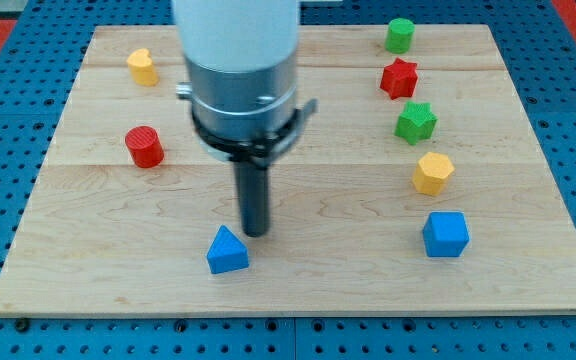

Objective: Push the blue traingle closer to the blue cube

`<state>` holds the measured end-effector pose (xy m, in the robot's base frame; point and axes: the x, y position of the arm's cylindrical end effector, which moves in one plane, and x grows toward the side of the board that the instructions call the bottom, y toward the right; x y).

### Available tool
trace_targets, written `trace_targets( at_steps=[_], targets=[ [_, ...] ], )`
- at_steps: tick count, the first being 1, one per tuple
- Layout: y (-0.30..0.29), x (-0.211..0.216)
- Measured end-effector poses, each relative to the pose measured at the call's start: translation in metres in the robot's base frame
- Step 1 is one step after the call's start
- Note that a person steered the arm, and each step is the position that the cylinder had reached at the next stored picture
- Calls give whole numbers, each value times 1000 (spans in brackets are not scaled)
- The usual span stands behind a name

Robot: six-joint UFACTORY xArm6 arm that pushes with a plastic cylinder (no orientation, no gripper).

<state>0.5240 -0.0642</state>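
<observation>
The blue triangle lies on the wooden board near the view's bottom, left of centre. The blue cube sits far to the view's right of it, at about the same height. My tip stands on the board just up and to the right of the blue triangle, very close to its upper right edge; I cannot tell if it touches. The arm's white and grey body rises above the rod and hides the board's upper middle.
A yellow hexagon, a green star, a red star and a green cylinder run up the view's right side above the blue cube. A red cylinder and a yellow block lie at the view's left.
</observation>
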Motion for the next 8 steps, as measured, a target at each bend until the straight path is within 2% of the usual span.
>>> trace_targets(
  at_steps=[1,2,3,4,7,8],
  targets=[
    [-61,4],
    [-19,42],
    [61,33],
    [100,26],
    [168,10],
    [202,29]
  ],
)
